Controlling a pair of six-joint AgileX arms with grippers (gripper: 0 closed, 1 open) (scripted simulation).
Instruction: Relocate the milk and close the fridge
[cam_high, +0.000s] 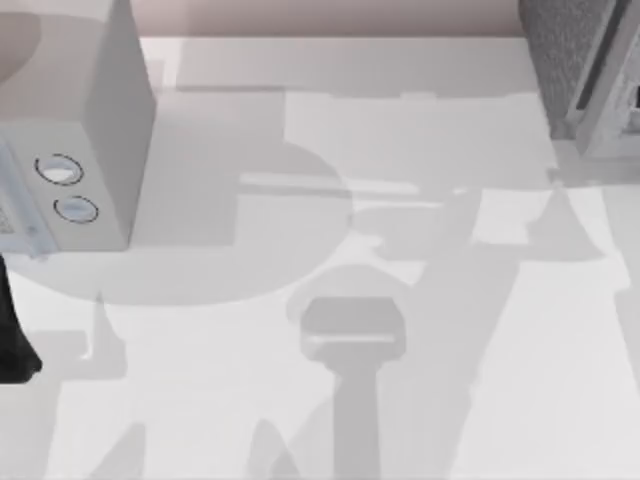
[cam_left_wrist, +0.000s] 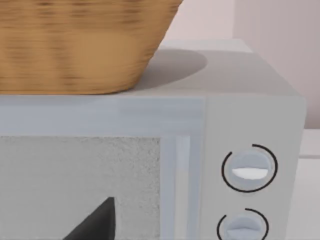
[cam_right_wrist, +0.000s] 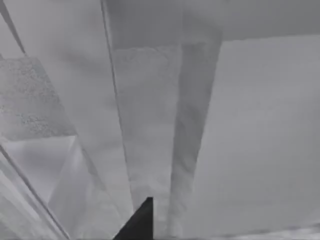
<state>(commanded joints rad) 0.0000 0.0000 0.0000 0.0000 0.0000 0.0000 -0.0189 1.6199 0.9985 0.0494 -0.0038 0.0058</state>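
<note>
From my remote station I find the fridge (cam_high: 580, 70) at the desk's (cam_high: 400, 300) far right corner, nearest my right end effector (cam_right_wrist: 137, 222), which faces its grey panels at close range; finger state cannot be determined.

Looked straight down from above on the table (cam_high: 400, 150). Faced, from the left wrist, the microwave (cam_left_wrist: 250, 115) front from close by; shared its two dials (cam_high: 66, 188) with the overhead. Pressed, from the right wrist, near against grey panels.
</note>
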